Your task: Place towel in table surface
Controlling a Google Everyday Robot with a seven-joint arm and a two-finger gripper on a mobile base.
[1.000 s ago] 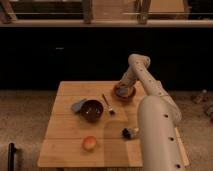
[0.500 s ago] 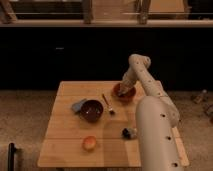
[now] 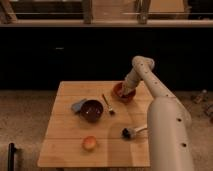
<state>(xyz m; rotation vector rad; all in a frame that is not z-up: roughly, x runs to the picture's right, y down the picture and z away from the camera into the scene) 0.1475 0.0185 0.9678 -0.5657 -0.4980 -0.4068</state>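
Camera view puts our gripper (image 3: pixel 125 92) in the red bowl (image 3: pixel 117 94) right of centre, grasp impossible to tell, while what we take for the towel (image 3: pixel 78 105) lies well left, touching the dark bowl (image 3: pixel 93 111).

A square wooden table (image 3: pixel 65 150) stands against a dark background. A white robot arm (image 3: pixel 161 102) reaches from the lower right, and its gripper (image 3: pixel 126 91) is down at a reddish bowl (image 3: pixel 118 94) near the far right edge. At the centre sits a dark bowl (image 3: pixel 92 110), with a crumpled grey-blue towel (image 3: pixel 78 105) touching its left side and a spoon (image 3: pixel 108 104) just right of it. An orange fruit (image 3: pixel 89 143) lies near the front, and a small dark-headed utensil (image 3: pixel 131 132) lies right of it.
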